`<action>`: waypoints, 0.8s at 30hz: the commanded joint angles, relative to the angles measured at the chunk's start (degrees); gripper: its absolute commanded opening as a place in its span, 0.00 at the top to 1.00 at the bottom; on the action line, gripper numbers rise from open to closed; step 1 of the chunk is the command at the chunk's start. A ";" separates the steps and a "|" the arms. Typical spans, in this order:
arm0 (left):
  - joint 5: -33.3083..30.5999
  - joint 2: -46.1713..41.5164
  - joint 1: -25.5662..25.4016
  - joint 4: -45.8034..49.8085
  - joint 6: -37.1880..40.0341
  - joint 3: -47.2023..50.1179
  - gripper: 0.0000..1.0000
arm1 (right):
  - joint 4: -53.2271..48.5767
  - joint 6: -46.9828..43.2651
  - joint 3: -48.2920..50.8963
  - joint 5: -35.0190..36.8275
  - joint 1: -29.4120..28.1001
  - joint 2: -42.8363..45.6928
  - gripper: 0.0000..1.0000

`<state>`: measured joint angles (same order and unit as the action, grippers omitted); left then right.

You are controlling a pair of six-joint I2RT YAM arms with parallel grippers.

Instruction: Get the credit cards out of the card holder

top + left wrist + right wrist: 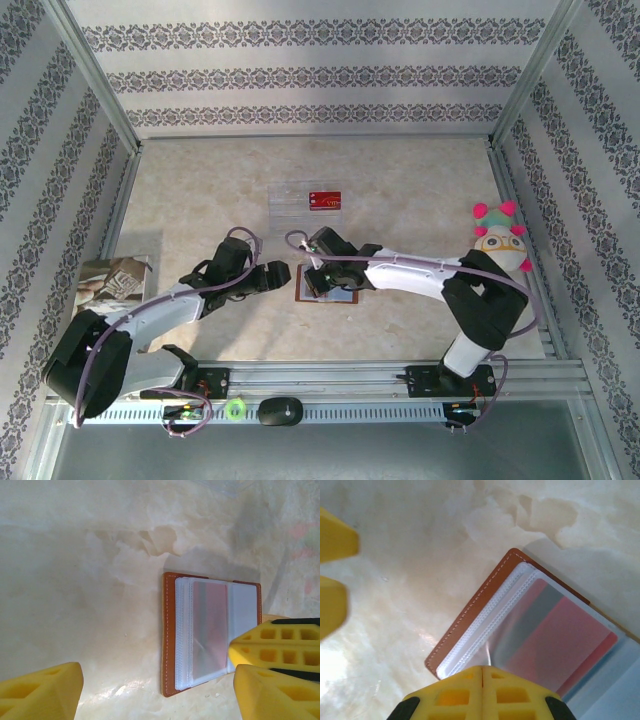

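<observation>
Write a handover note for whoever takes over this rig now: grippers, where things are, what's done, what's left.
Left gripper: open, empty, near the card holder.
Right gripper: shut, tips at the holder's clear sleeves; a real pinch can't be confirmed.
Card holder lies open on the table.
Done: one red card lies out on the clear tray.
Left: the sleeved card, reddish, is inside the holder; pull it out.
</observation>
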<state>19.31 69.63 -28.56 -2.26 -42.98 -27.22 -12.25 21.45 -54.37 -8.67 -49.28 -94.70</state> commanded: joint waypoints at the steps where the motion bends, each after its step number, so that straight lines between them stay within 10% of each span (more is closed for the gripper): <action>1: 0.38 1.44 -1.01 -3.10 -0.98 -1.58 0.21 | 2.51 4.00 1.79 -3.43 1.31 2.14 1.00; 7: -0.34 1.48 -1.13 -2.84 -1.21 -1.91 0.21 | -2.19 12.65 1.59 -1.78 5.12 0.65 0.70; 24: -0.37 0.89 -1.16 -3.12 -0.70 -0.55 0.20 | -14.16 3.87 -8.76 15.99 -0.86 -6.81 0.63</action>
<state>19.27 71.50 -28.93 -3.14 -43.75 -27.59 -22.59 27.62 -61.54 1.98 -50.04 -100.03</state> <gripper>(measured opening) 0.796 0.361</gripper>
